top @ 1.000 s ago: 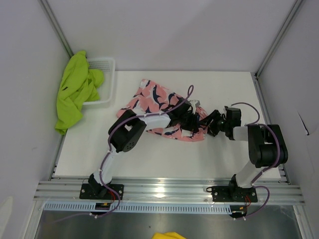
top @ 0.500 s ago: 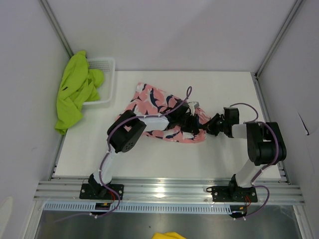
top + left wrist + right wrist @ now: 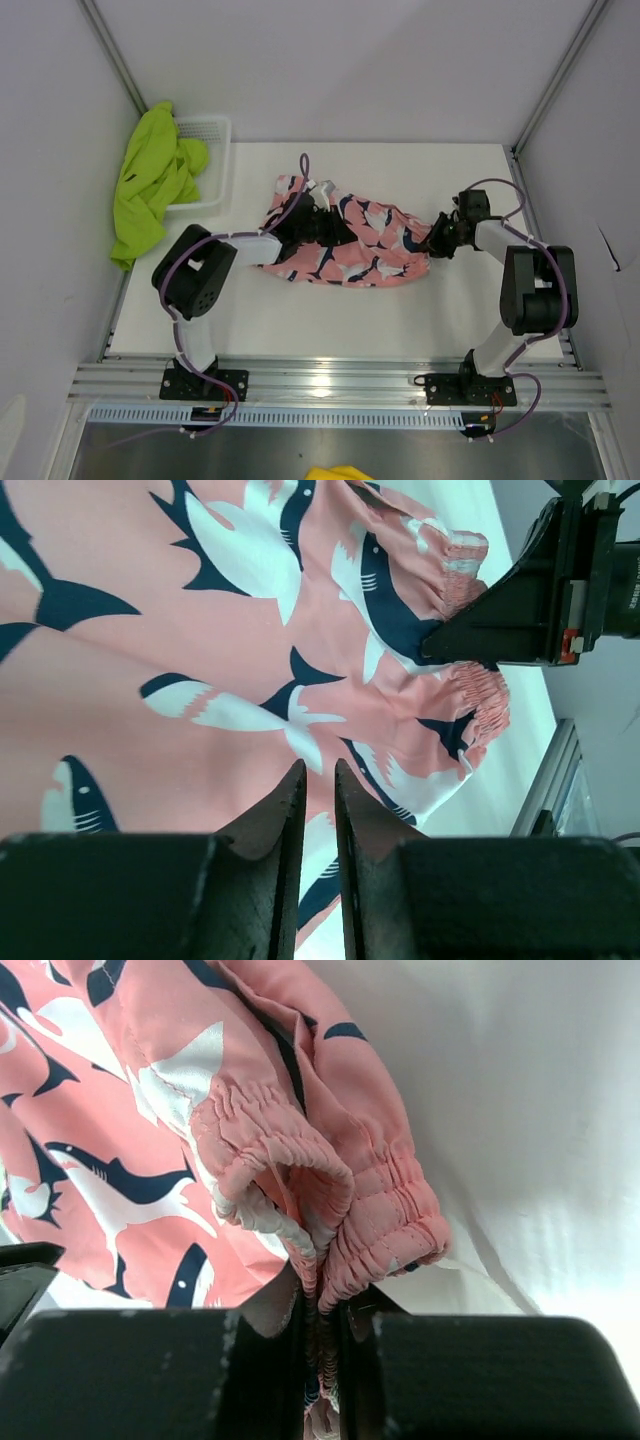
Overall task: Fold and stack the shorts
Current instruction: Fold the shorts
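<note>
Centre of table [image 3: 300, 320], pink shorts [image 3: 360, 255] now stretched wide: the arms have drawn apart. Right fingers [image 3: 268, 1312] clamp the waistband [image 3: 300, 1160]; left fingers [image 3: 285, 800] nearly closed, empty above the cloth. Flattening for the fold; green shorts [image 3: 150, 180] untouched, draped over basket [image 3: 205, 165].

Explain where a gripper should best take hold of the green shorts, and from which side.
Grip the loose lower end of the green shorts, which hangs outside the basket down to the table; come from above, on the near side. The rest is bunched over the basket's rim, probably harder to pinch cleanly.
</note>
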Controlling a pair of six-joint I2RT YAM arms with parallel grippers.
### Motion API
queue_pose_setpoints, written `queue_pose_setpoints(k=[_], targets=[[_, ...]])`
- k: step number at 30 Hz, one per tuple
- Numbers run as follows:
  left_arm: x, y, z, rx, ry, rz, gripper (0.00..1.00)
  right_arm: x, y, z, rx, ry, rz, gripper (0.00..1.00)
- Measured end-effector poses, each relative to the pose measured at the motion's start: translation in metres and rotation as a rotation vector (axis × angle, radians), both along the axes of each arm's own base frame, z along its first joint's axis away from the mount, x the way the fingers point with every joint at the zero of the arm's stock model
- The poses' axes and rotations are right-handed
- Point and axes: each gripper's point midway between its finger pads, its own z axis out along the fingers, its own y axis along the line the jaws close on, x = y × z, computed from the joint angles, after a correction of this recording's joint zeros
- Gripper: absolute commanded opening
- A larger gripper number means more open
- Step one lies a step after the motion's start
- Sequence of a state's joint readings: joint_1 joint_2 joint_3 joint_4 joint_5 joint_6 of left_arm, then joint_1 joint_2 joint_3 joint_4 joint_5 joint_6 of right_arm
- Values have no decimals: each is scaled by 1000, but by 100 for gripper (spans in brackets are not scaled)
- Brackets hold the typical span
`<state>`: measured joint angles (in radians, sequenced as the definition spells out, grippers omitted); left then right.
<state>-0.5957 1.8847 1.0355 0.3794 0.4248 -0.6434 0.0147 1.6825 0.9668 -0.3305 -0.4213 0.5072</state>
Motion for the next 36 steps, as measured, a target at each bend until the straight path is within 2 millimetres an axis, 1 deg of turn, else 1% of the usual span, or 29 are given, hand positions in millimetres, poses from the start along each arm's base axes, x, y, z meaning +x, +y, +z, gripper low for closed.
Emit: queue_pose_setpoints(k=[3,6,8,10,13,16,20,22,24,27,28,31,36], targets=[[-4,1,-2,-26,1,14,20,-1,-12,7,-29,21,8,0],[-10,1,-8,-24,22,21,20,11,-24,22,-73,0,11,0],[-9,0,-7,-27,24,29,20,19,-29,31,-93,-25,12,0],[-8,0,-6,-37,25,37,19,24,-31,36,-102,-44,16,0],[-3,-3,-6,-61,33,56,18,21,-31,36,-104,-35,21,0],[2,-6,-20,-73,63,91,18,18,-30,35,-103,-20,22,0],[5,-8,-49,-36,115,135,17,14,-30,34,-103,-3,26,0],[7,-11,-56,-17,123,153,17,13,-29,36,-103,1,30,0],[8,-14,-57,0,120,169,17,13,-27,42,-103,-2,34,1],[12,-20,-53,9,103,187,17,16,-22,58,-99,-27,43,1],[14,-22,-51,14,97,192,17,17,-18,64,-98,-36,54,1],[17,-27,-48,44,81,208,16,22,-1,91,-94,-89,88,1],[12,-38,-49,81,74,201,16,29,26,137,-77,-170,135,2]])
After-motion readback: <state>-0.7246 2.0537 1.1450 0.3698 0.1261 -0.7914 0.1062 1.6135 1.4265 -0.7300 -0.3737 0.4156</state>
